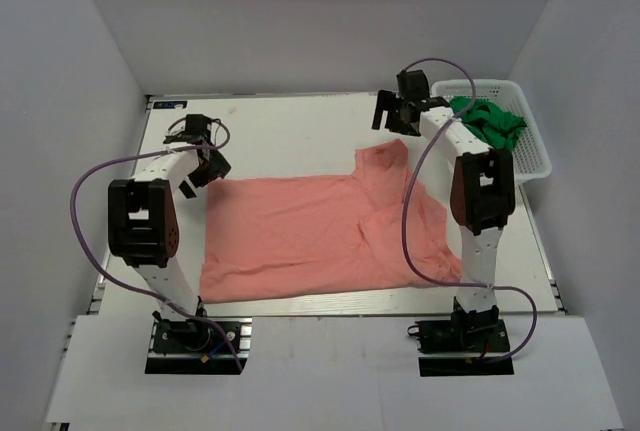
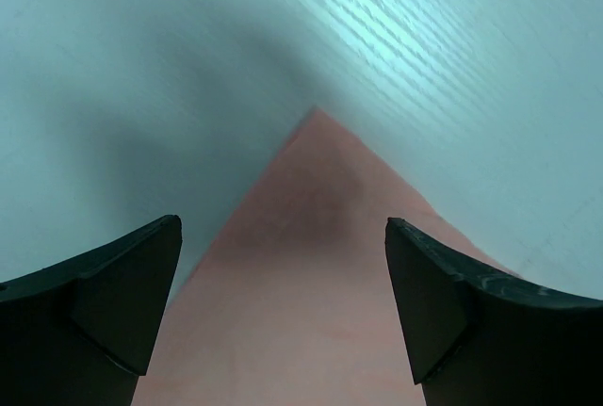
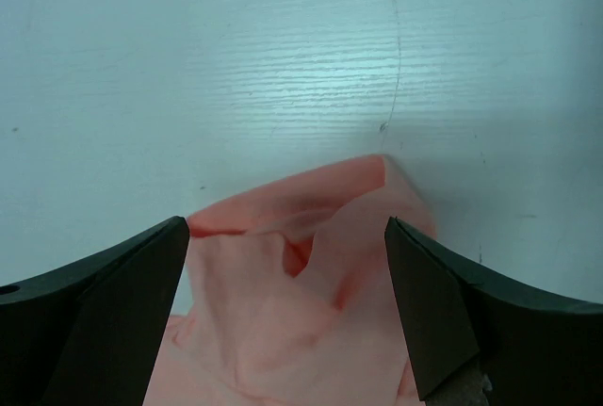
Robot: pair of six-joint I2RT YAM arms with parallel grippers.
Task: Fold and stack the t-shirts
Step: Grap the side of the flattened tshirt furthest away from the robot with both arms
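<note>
A salmon-pink t-shirt (image 1: 310,236) lies spread on the white table, partly folded at its right side, with one sleeve sticking up toward the back. A green t-shirt (image 1: 492,121) sits crumpled in the white basket. My left gripper (image 1: 205,163) hovers open above the pink shirt's back left corner (image 2: 316,227), nothing between its fingers. My right gripper (image 1: 398,116) is open over the raised sleeve end (image 3: 311,265), the cloth lying below and between the two black fingers (image 3: 443,302).
A white lattice basket (image 1: 530,156) stands at the table's back right edge. Purple cables loop from both arms. Grey walls enclose the table (image 1: 290,131) on three sides.
</note>
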